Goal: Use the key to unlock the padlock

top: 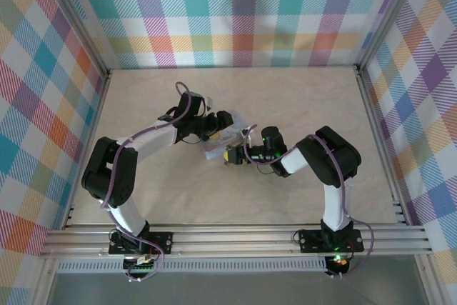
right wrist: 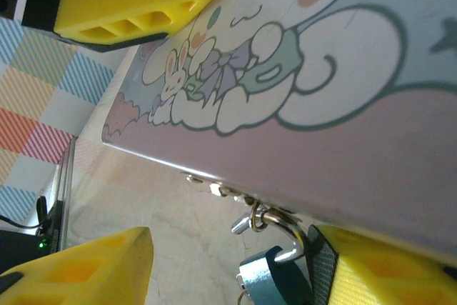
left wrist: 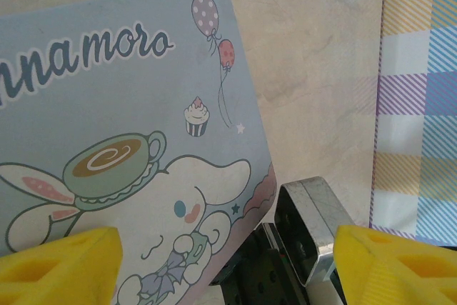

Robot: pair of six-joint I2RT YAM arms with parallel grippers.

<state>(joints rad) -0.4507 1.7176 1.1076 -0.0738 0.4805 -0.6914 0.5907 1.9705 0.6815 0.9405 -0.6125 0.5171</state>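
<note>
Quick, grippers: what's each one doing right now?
Left gripper: open, jaws wide apart over the tin box.
Right gripper: open around the padlock, not clamped on it.

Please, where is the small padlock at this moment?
In the right wrist view, bottom centre, the padlock hangs from the hasp on the cartoon tin's edge, close beside the yellow finger of the right gripper.

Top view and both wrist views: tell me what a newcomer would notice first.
The pastel-blue tin with a cartoon dog, at the centre where both arms meet, grabs the eye first. Next comes the small blue padlock hanging at the tin's edge, between the right gripper's yellow fingers. Bright plaid walls surround everything.
</note>
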